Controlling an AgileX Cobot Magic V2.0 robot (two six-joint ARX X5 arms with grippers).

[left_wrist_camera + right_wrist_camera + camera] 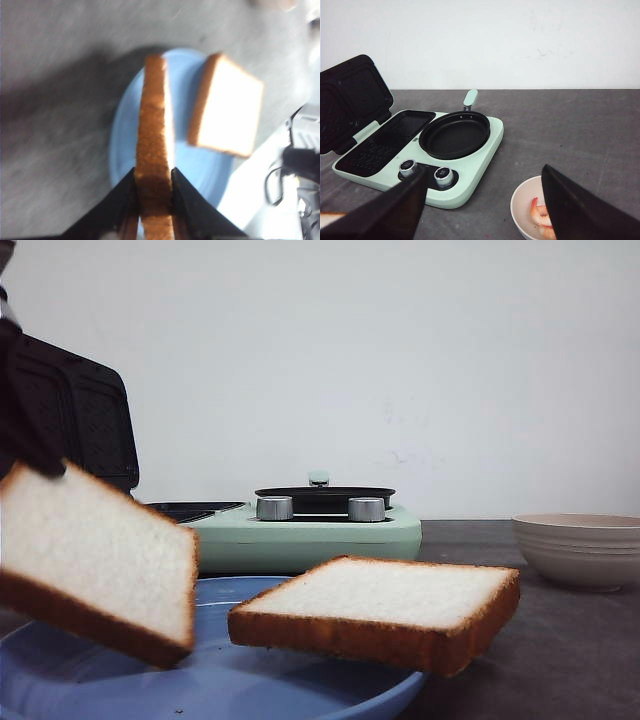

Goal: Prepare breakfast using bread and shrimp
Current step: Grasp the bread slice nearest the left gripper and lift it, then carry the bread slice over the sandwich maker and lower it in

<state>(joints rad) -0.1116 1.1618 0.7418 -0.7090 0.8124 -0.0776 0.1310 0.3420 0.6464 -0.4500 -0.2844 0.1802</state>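
Note:
My left gripper [35, 462] is shut on the crust edge of one bread slice [95, 560] and holds it tilted in the air over the left of a blue plate [250, 690]. In the left wrist view the gripper [153, 172] pinches this slice [155, 115] edge-on above the plate [125, 130]. The second bread slice [385, 600] lies on the plate's right side, overhanging the rim; it also shows in the left wrist view [227, 112]. My right gripper [482, 175] is open and empty in the air above the table. Pink shrimp [539, 214] lie in a pale bowl [520, 210].
A mint-green breakfast maker [310, 535] stands behind the plate, its black lid [80, 420] raised. It has a ridged grill plate [385, 145], a round black pan [454, 135] and two knobs. The bowl [580, 550] stands at the right on the dark table.

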